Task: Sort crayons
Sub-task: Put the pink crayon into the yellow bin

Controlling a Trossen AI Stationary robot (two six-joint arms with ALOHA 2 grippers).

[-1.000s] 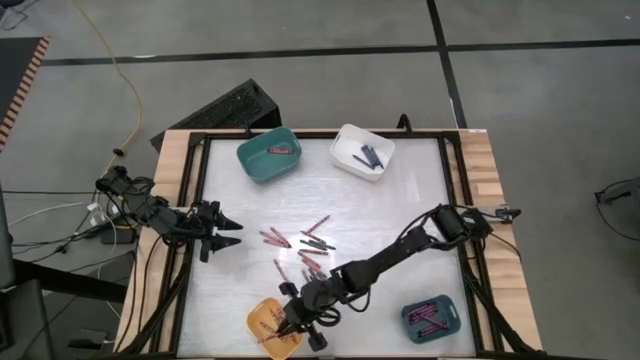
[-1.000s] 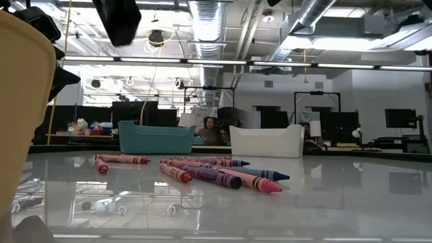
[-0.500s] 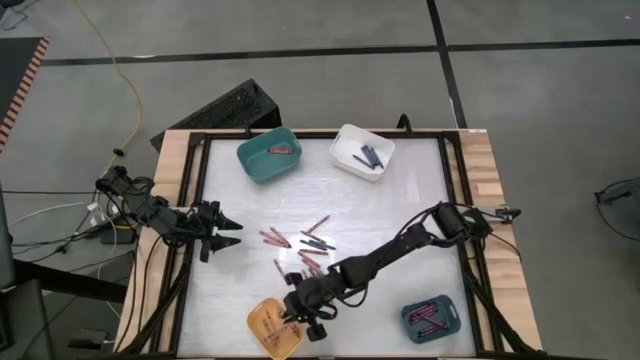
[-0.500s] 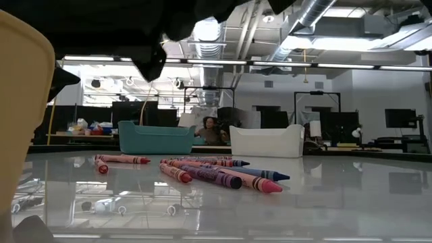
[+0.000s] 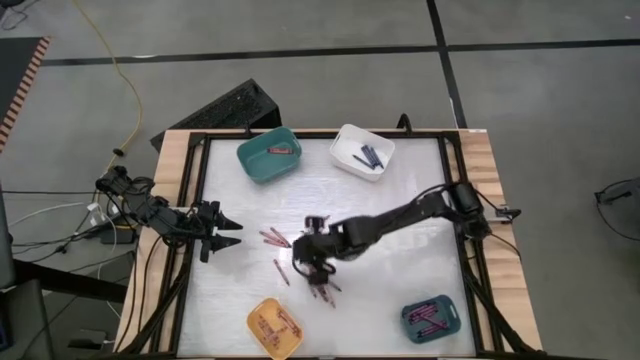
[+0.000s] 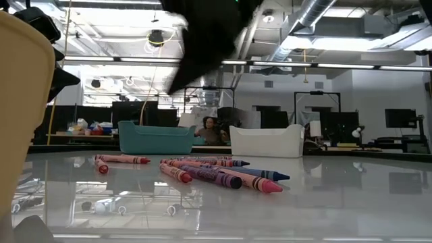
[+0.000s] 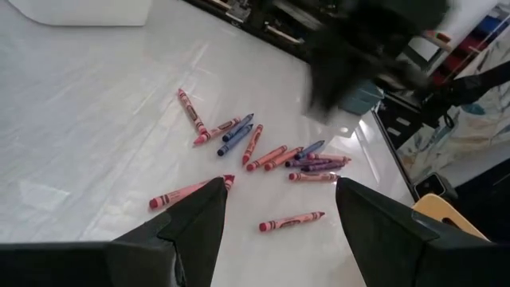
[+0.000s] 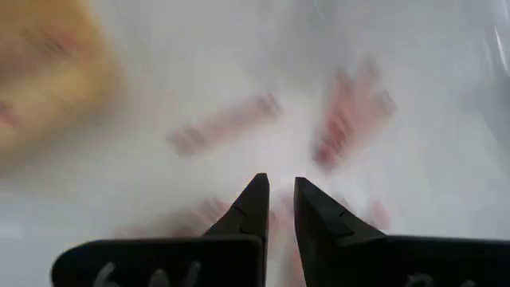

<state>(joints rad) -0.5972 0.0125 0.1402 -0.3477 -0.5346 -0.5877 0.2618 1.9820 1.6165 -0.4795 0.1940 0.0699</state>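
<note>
Your right pincer [image 5: 318, 262] hangs above the loose crayons [image 5: 290, 255] mid-worktop, its tips nearly together with only a slim gap and nothing between them. Your left pincer [image 5: 228, 234] waits by the left edge, fingers spread apart and empty.

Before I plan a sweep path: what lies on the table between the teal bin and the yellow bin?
In the high view, loose crayons lie between the teal bin and the yellow bin.
</note>
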